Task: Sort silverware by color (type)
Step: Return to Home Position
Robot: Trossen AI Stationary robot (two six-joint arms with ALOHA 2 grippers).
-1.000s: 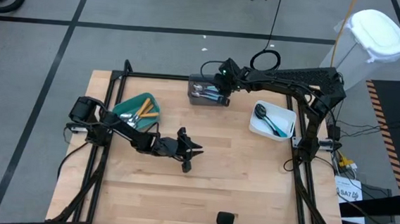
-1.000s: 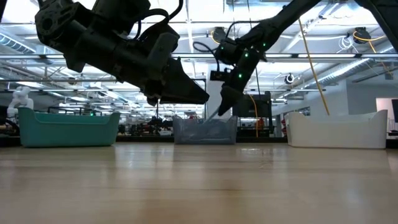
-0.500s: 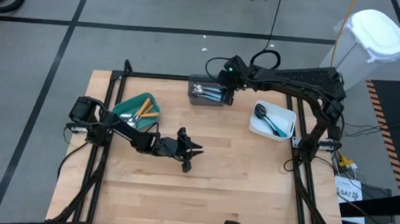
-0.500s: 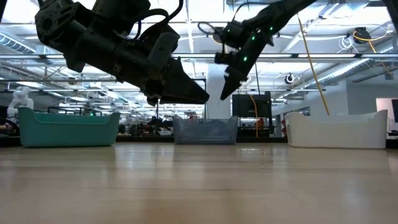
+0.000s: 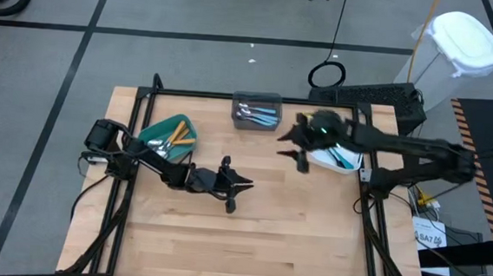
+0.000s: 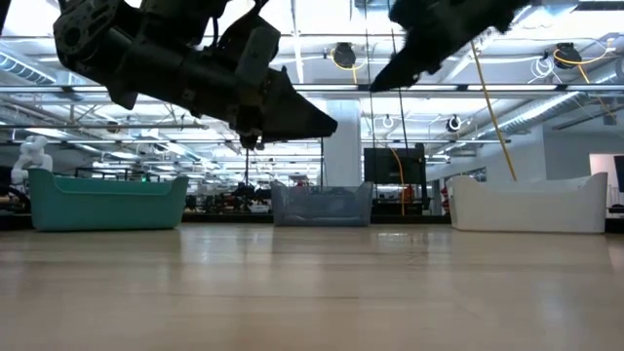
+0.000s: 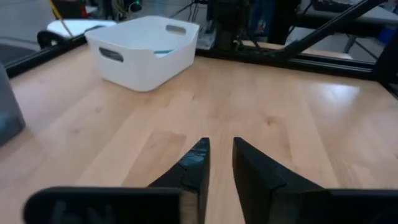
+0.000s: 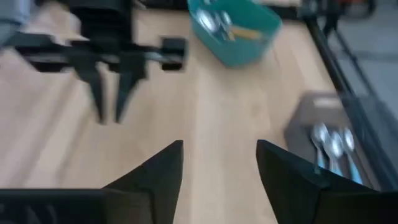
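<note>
**A:** Left arm first: it reaches in from its base at the table's (image 5: 266,235) left edge, lying low and folded, and the left gripper (image 5: 241,185) hangs above the bare wood near the middle, pointing toward the right side.

**B:** And its fingers (image 7: 200,163)?

**A:** Only a narrow slit between them, with nothing in it. That gripper is loose and empty.

**B:** Over to the right arm, then.

**A:** It is stretched almost flat from its post at the right edge, passing straight over the white bin (image 7: 149,62). The right gripper (image 5: 293,152) hovers just off that bin's left side. From table height it sits up near the top of the picture, well clear of the wood.

**B:** Jaws?

**A:** Spread wide, carrying nothing.

**B:** Where's the silverware (image 5: 255,113)?

**A:** All of it that shows lies in the bins. Silver heads with light blue handles lie in the grey bin (image 5: 256,126) at the far edge. The orange-handled pieces (image 5: 178,134) lie in the teal bin (image 5: 171,118) beside the left arm. Several teal and black pieces peek out of the white bin under the right arm.
</note>
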